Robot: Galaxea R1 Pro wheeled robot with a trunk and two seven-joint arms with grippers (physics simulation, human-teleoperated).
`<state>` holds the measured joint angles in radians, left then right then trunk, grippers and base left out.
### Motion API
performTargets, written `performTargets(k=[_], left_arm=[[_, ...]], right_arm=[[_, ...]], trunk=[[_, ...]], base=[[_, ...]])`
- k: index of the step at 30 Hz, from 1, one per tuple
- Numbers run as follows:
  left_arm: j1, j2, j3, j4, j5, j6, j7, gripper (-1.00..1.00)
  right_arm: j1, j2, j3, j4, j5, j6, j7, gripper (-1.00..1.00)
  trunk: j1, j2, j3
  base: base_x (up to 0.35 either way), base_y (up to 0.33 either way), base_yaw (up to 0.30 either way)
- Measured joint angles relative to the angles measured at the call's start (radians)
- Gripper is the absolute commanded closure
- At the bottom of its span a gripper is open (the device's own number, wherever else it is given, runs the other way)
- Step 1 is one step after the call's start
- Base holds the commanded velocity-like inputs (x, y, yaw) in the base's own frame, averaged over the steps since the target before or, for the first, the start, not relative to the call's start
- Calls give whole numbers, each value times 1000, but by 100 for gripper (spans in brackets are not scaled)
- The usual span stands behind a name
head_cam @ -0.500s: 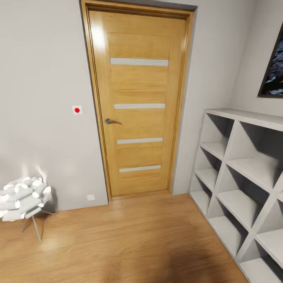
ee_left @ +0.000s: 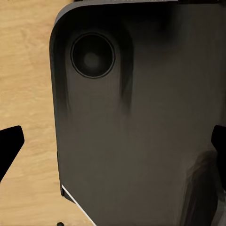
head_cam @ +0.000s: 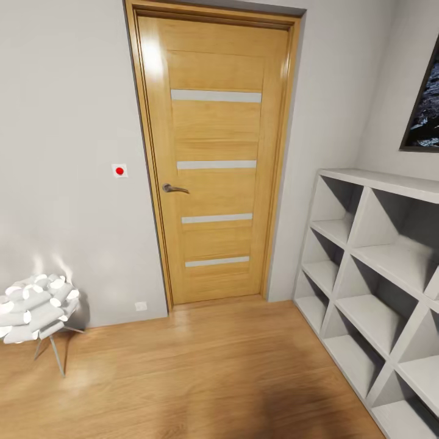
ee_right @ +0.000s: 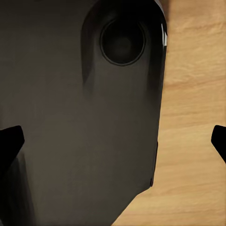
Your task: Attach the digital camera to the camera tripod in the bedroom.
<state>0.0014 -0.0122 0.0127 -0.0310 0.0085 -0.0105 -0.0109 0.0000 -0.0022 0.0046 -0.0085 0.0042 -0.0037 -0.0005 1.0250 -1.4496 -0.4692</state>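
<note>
— Four pale horizontal strips are seen set into the wooden door (head_cam: 213, 158), which is shut in the bedroom's grey wall (head_cam: 67, 122). What else is shown from the head?

— White cube shelves (head_cam: 378, 268) are placed along the right wall, a dark framed picture (head_cam: 424, 103) is hung above them, and a white petal-shaped lamp (head_cam: 36, 308) is stood on thin legs on the plank floor (head_cam: 201, 372) at the left. A red-dotted switch (head_cam: 119, 171) is fixed beside the door.

— And the claws?

— Each is held spread wide with nothing between its fingers: the left gripper (ee_left: 113, 146) and right gripper (ee_right: 113, 141) are each pointed at a dark rounded robot body panel (ee_left: 141, 117) above the floor.

— The camera and tripod?

— Their place cannot be told.
</note>
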Motion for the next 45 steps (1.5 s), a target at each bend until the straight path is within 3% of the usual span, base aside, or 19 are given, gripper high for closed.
performTargets(k=[20,29,33,35,40,42,45], left_arm=[[0,-1,0,-1,0,-1,1,-100],[0,0,1,-2,7,-1,1,-100],[0,1,1,-2,40,-1,1,-100],[0,2,1,-2,107,0,1,-100],[0,3,-2,-2,195,0,1,-100],[0,4,-3,-2,221,8,5,-100],[0,5,-4,-2,226,11,6,-100]], right_arm=[[0,0,2,0,2,2,-1,-100],[0,-1,2,0,6,2,-1,-100],[0,-1,2,0,7,2,-1,-100],[0,-1,2,0,7,2,-1,-100],[0,-1,2,0,10,2,-1,-100],[0,0,3,1,24,2,-1,-100],[0,0,3,0,34,2,-2,-100]], trunk=[[0,0,0],[0,0,0],[0,0,0],[0,0,0],[0,0,0],[-1,0,0],[-1,0,0]], base=[[0,0,2],[0,0,199],[0,0,266],[0,0,271],[65,0,272],[283,0,273],[305,0,273]])
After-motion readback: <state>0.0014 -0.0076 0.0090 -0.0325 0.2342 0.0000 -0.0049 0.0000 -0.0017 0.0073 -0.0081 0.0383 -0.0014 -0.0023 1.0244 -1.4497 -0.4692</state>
